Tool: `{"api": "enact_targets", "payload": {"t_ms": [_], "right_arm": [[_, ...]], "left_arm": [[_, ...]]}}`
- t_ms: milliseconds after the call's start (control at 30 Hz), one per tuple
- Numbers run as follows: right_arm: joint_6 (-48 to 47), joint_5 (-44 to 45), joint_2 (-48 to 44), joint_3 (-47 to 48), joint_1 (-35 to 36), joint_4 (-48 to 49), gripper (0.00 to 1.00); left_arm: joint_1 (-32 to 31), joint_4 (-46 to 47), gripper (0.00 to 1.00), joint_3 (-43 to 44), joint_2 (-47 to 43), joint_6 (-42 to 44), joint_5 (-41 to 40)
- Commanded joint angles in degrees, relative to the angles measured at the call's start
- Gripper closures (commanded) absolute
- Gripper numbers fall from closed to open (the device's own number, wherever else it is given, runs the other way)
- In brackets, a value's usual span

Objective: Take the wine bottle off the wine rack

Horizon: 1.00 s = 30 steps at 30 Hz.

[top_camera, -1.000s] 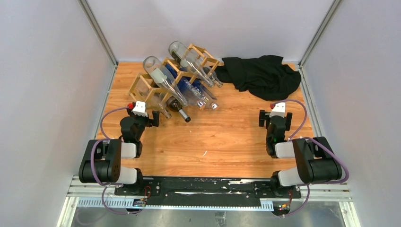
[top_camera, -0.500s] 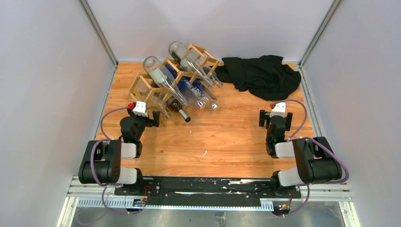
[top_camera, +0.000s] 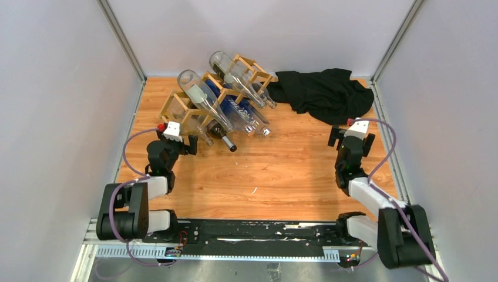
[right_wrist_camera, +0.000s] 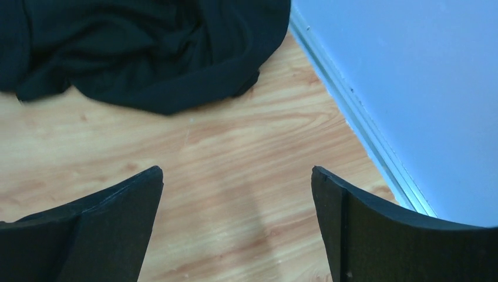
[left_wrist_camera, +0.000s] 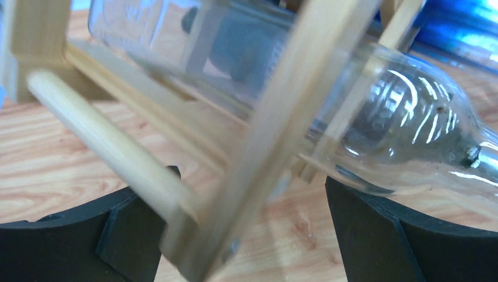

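Nothing lifted yet; the wine bottle lies in the wine rack, far left of the counter; left tool gapes wide just before it; right tool wide, empty; grasp and withdrawal are left to do.

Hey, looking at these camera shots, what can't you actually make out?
- Left wrist view: the wine rack has its near sticks blurred, and the clear bottle has its neck cut off by the right edge.
- Top view: the lower bottles lie partly hidden under the upper bottles and sticks, so their count is unsure.
- Right wrist view: the black cloth is cut off by the top edge.
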Motion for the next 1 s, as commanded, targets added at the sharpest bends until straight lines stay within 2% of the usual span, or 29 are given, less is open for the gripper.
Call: {"api": "enact_targets", "payload": {"t_ms": [0,133,267,333,433,533,733,967], "right_arm": [[11.92,6.34,-7.37,9.65,-0.29,-23.85,0.00],[14.18,4.03,-9.48,18.34,-0.46,-33.73,0.00],[16.41,-1.19,-10.62,24.31,-1.30,-40.21,0.00],[22.06,0.09,-11.39,26.73,-1.35,-43.53,0.00],[23.21,-5.96,-12.93,26.08,-1.30,-41.03,0.00],[21.20,-17.43,-13.01,26.75,-1.28,-37.55,0.00],[19.42,-29.90,2.93,49.64,0.58,-57.13,0.00],[15.48,-35.43,14.51,65.82,8.30,-62.32,0.00]], "left_arm": [[0.40,-17.40,0.00,8.45,-6.65,0.74,1.98],[0.40,-29.05,0.00,12.33,-9.08,0.84,3.00],[0.44,-44.30,0.00,21.11,-10.46,-1.11,5.02],[0.42,-52.79,0.00,26.42,-10.56,-0.41,5.74],[0.43,-63.97,0.00,33.55,-10.15,1.85,4.84],[0.42,-72.90,0.00,39.40,-9.58,3.90,2.09],[0.42,-86.55,0.00,51.35,-7.26,6.31,0.29],[0.47,-97.97,0.00,62.69,-4.83,6.84,1.06]]}}
